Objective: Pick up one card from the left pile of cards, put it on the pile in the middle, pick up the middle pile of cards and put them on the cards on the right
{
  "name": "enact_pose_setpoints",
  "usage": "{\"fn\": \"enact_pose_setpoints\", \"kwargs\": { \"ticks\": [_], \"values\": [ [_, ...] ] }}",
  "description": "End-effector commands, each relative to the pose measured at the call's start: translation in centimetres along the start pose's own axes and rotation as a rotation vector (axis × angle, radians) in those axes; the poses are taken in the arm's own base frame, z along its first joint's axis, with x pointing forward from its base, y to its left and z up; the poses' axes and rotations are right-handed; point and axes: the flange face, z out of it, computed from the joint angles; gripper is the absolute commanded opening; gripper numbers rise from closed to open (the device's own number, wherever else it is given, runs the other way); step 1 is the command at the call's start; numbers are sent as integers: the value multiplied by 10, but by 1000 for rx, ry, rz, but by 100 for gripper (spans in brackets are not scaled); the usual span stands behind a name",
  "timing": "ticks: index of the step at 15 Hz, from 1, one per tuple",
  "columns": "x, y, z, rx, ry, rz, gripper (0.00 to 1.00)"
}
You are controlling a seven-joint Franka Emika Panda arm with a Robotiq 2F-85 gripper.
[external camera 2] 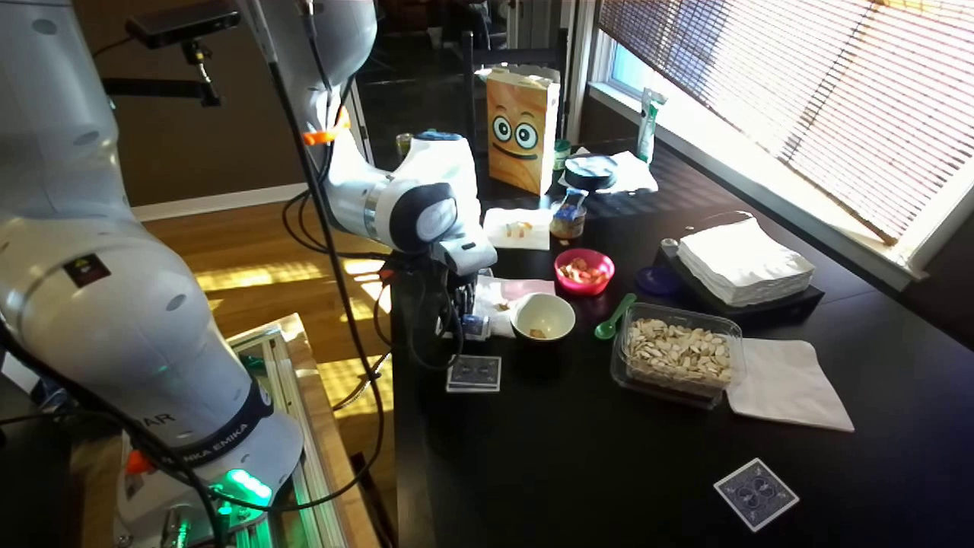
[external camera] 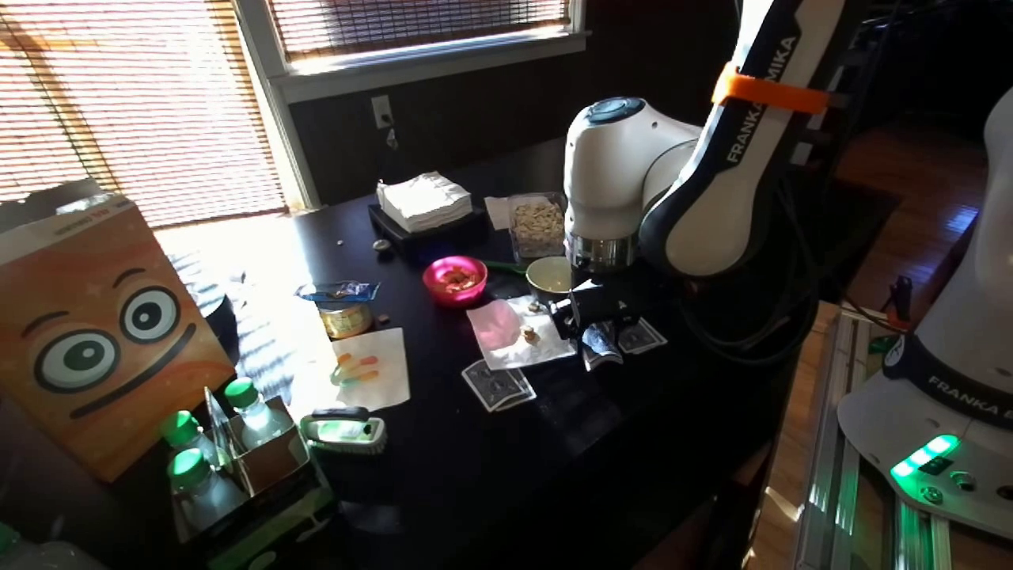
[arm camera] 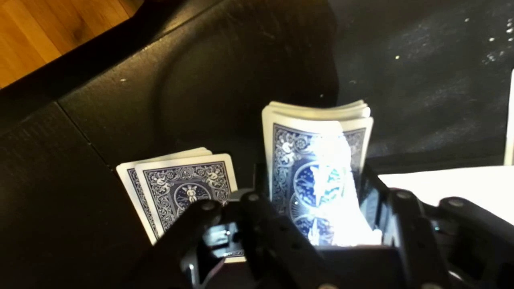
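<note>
1. Evidently the pincer (arm camera: 315,188) was pinching the middle pile (arm camera: 295,168) across its long edges, firmly enough to bow the cards; whether it hung clear of the desk (external camera 2: 578,457) was hard to tell.
2. Just beside it lay the right pile (external camera 2: 474,373), the likely target, its cards a little askew; on the opposite side, at the edge of a sheet (external camera: 546,345), lay the left pile (external camera: 497,385).
3. The bow was the chief risk: a tighter squeeze might have sprung cards out, a looser one might have let inner ones slip.
4. Carried too low, they could have shoved the right pile; let go while bowed, they might have splayed off it.
5. Farther out, the dark desk carried a pale bowl (external camera 2: 552,313), a pink bowl (external camera 2: 582,288), a tub (external camera 2: 654,384) of seeds (external camera 2: 677,348) and, well apart, a lone card (external camera 2: 757,495).
6. Beyond, sunlight came through blinds (external camera 2: 822,99) and striped the floor (external camera 2: 259,275); much of the room was in shade.
</note>
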Motion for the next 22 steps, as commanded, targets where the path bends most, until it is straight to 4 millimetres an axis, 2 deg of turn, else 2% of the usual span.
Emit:
{"fn": "enact_pose_setpoints", "kwargs": {
  "ticks": [1, 5, 22],
  "values": [
    [7, 7, -1, -26, 7, 8, 56],
    [11, 12, 0, -44, 6, 0, 60],
    [35, 40, 7, -98, 3, -18, 62]
  ]
}}
